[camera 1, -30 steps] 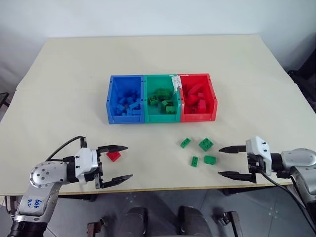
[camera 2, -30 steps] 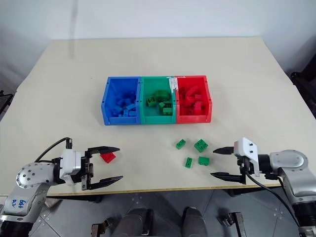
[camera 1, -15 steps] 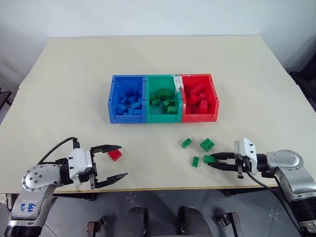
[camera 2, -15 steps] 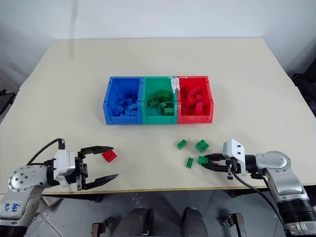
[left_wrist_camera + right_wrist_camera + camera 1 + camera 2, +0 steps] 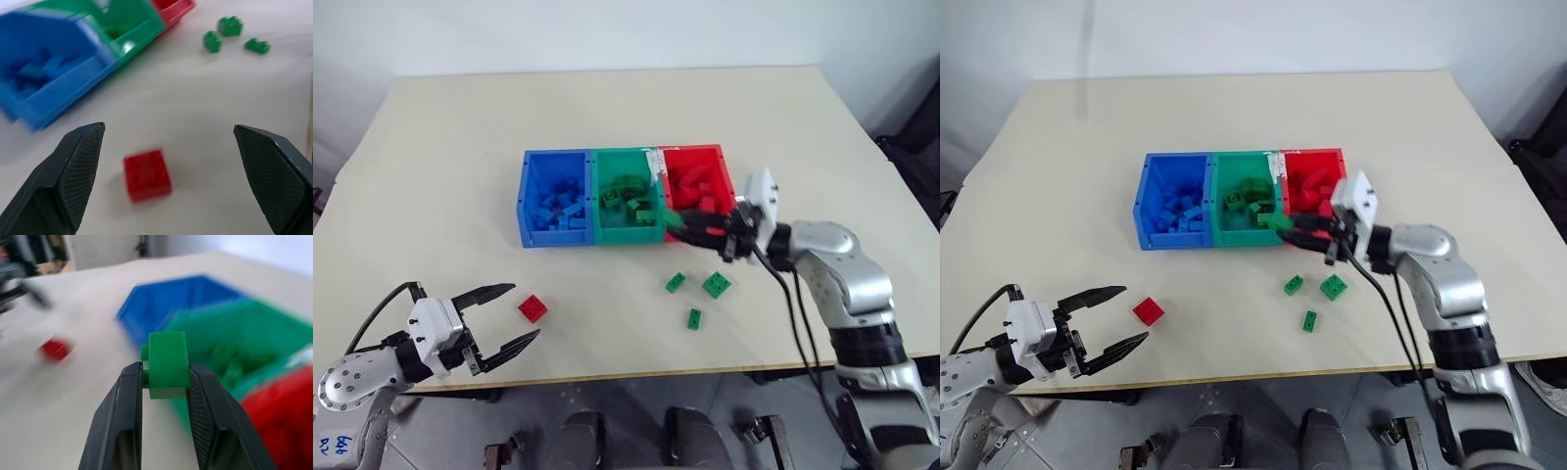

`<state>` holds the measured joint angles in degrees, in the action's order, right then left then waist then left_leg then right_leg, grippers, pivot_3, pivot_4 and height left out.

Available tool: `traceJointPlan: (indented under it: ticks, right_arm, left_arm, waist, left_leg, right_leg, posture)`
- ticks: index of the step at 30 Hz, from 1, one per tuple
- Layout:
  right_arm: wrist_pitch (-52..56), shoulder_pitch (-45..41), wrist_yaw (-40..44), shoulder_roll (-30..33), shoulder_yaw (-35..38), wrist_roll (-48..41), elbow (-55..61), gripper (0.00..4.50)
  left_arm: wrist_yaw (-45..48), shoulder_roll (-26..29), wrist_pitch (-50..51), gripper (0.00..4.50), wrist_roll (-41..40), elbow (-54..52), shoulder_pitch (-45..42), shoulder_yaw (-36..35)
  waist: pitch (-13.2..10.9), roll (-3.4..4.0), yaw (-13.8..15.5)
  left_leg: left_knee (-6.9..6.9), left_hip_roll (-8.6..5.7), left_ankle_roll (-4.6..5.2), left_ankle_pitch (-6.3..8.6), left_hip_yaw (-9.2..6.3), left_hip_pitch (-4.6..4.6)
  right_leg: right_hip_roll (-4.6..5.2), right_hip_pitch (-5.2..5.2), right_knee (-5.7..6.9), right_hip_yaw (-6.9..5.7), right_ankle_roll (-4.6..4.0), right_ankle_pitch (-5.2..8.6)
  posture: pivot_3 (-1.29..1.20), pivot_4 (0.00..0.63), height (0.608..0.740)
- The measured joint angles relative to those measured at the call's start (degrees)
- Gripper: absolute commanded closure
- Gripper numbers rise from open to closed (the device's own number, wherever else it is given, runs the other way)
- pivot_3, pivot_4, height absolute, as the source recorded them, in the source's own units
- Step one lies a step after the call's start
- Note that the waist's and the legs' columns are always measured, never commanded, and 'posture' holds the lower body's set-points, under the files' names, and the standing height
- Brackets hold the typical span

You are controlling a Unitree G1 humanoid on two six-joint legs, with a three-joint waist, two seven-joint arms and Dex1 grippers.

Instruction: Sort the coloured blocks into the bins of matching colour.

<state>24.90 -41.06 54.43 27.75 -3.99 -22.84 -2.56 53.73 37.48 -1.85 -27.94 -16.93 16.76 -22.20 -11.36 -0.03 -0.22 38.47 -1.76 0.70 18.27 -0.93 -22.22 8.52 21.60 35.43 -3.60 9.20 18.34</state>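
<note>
At the left edge of the desk (image 5: 431,127) the left claw (image 5: 499,315) hangs low with its two fingers spread wide and nothing between them; the red block (image 5: 532,307) lies on the desk just ahead of it, between the fingertips' line of aim in the left wrist view, apart from both fingers. Further in, the three joined bins stand in a row: the blue bin (image 5: 530,192), the green bin (image 5: 607,227) and the red bin (image 5: 729,166), each already holding blocks of its own colour. In front of the bins, three green blocks (image 5: 716,284) lie loose on the desk, close together. On the right, the right claw (image 5: 683,224) is raised off the desk and pinched tight on a fourth green block (image 5: 167,363), which sits at the near front corner of the green bin, about where it meets the red one. The step in hand looks like the carry of this green block to its bin. The next move calls for bringing the claw a little further over the green bin's opening, clear of the red bin's wall, then parting the fingers so the block drops inside.
</note>
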Motion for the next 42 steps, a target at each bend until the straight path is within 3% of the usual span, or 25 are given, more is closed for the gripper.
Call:
traceJointPlan:
  ticks: [5, 10, 15, 16, 20, 23, 27, 32, 36, 42]
  right_arm:
    - [-1.38, -9.18, -9.09, -8.27, -4.04, 7.84, -12.01, 3.63]
    - [-6.32, -13.36, -10.75, -10.67, -5.90, 12.72, -22.76, 1.91]
    - [-9.86, -14.54, -9.85, -10.59, -4.87, 13.29, -24.42, 0.16]
    - [-10.09, -14.03, -8.99, -10.10, -4.61, 13.18, -23.67, 0.06]
    - [-8.32, -6.04, -0.49, -6.04, -1.64, 6.26, -12.43, 0.06]
    - [-6.55, 3.98, 7.63, 0.43, 2.87, -1.72, -0.92, 0.06]
    - [-8.11, 16.22, 13.83, 7.83, 9.50, -6.94, 8.12, 0.06]
    - [-19.26, 29.50, 17.66, 13.09, 15.98, -4.57, 7.08, 0.06]
    - [-29.33, 38.82, 19.93, 15.92, 22.24, -1.61, -0.58, 0.06]
    - [-33.70, 39.60, 21.03, 16.99, 22.44, -0.44, -5.34, 0.06]
  left_arm:
    - [-1.39, -1.29, 0.04, 0.00, -0.13, -0.10, 1.86, -2.47]
    - [-2.39, -2.43, 0.05, 0.00, -0.26, -0.09, 2.30, -2.98]
    - [-2.79, -2.63, 0.02, 0.00, -0.27, -0.09, 2.54, -4.22]
    - [-2.79, -2.69, 0.07, 0.00, -0.28, -0.14, 2.53, -4.17]
    - [-2.52, -2.30, 1.12, 0.00, -0.61, -0.96, 1.88, -2.78]
    - [-2.00, -0.15, 3.50, 0.00, -0.07, -2.33, 0.70, 0.18]
    - [-0.34, 1.82, 5.43, 0.00, 0.73, -2.52, -6.09, 5.60]
    - [2.68, 2.13, 6.50, 0.00, 2.43, -0.73, -15.72, 13.51]
    - [5.39, 1.97, 7.44, 0.00, 4.00, 2.92, -22.64, 19.46]
    - [6.96, 1.03, 6.79, 0.00, 5.40, 6.85, -26.72, 22.32]
  waist:
    - [0.00, 0.00, -0.01]
    - [0.00, 0.00, -0.13]
    - [0.00, 0.00, -0.86]
    - [0.00, 0.00, -0.98]
    - [0.00, -0.01, -0.92]
    - [0.00, 0.00, -0.08]
    - [0.01, -0.02, 0.73]
    - [0.02, -0.02, 0.84]
    - [0.01, 0.00, 1.29]
    - [0.01, -0.01, 0.03]
  left_leg:
    - [-0.02, -0.06, 0.00, 0.00, -0.04, -0.02]
    - [-0.14, -0.08, 0.01, 0.00, -0.03, -0.03]
    - [-0.24, -0.05, 0.01, 0.00, 0.01, -0.02]
    - [-0.24, -0.05, 0.01, 0.00, 0.01, -0.03]
    - [-0.27, -0.06, 0.04, 0.01, -0.04, -0.05]
    - [-0.27, -0.07, 0.12, 0.06, -0.01, -0.05]
    - [-0.19, -0.05, 0.12, 0.06, 0.01, 0.01]
    - [-0.19, -0.09, 0.11, 0.05, 0.23, 0.07]
    - [-0.18, -0.23, 0.12, 0.04, 0.35, 0.11]
    - [-0.13, 0.08, 0.05, -0.01, 0.47, 0.20]
  right_leg:
    - [0.01, 0.07, 0.12, -0.02, -0.08, -0.03]
    - [0.00, 0.14, 0.16, -0.04, -0.10, -0.04]
    - [0.00, 0.19, 0.17, -0.13, -0.11, -0.03]
    - [0.00, 0.19, 0.17, -0.13, -0.11, -0.04]
    - [0.01, 0.15, 0.11, -0.17, -0.11, -0.04]
    - [0.03, 0.07, 0.00, -0.19, -0.11, -0.04]
    - [0.02, -0.09, -0.08, -0.24, -0.10, -0.04]
    - [0.01, -0.08, -0.10, -0.21, -0.06, -0.06]
    - [-0.01, -0.08, -0.11, -0.17, -0.06, -0.06]
    - [-0.04, -0.10, -0.09, -0.17, -0.06, -0.06]
  posture:
    - [0.00, 0.150, 0.740]
    - [0.00, 0.150, 0.740]
    - [0.00, 0.150, 0.740]
    - [0.00, 0.150, 0.740]
    - [0.00, 0.150, 0.740]
    - [0.00, 0.150, 0.740]
    - [0.00, 0.150, 0.740]
    - [0.00, 0.150, 0.740]
    - [0.00, 0.150, 0.740]
    - [0.00, 0.150, 0.740]
